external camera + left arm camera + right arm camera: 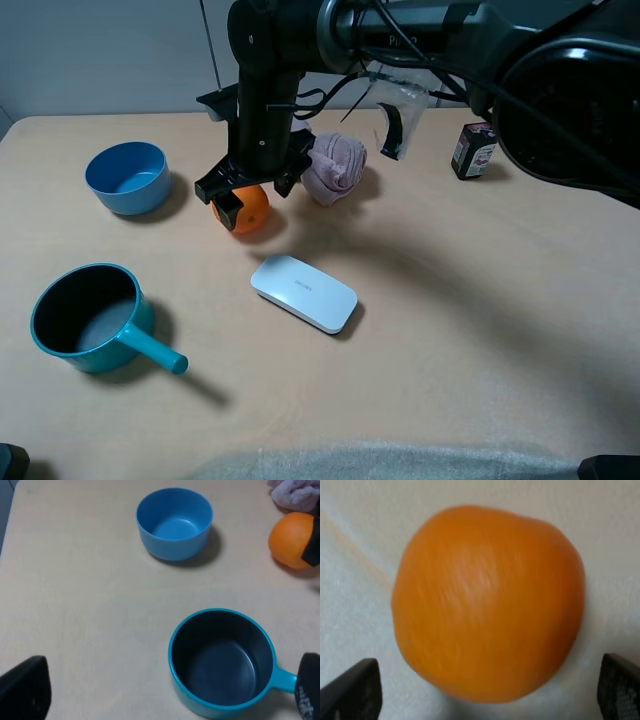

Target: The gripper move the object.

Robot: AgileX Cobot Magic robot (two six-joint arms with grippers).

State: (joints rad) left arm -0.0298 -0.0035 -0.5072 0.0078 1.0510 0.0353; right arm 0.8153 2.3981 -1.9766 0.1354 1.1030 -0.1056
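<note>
Bowl (127, 177) and pot (90, 320) hold nothing; right jaws apart around orange (245, 208)

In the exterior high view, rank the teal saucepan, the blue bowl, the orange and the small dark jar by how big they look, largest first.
1. Teal saucepan, though it sits nearest the camera.
2. Blue bowl.
3. Orange, partly covered by the right gripper.
4. Small dark jar, which is close to the orange in apparent size, so the last two are unsure.

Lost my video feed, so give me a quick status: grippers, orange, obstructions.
Right gripper open, straddling the orange, not clamped. Left gripper open, idle, facing the teal pot. Pink cloth close beside the orange.
</note>
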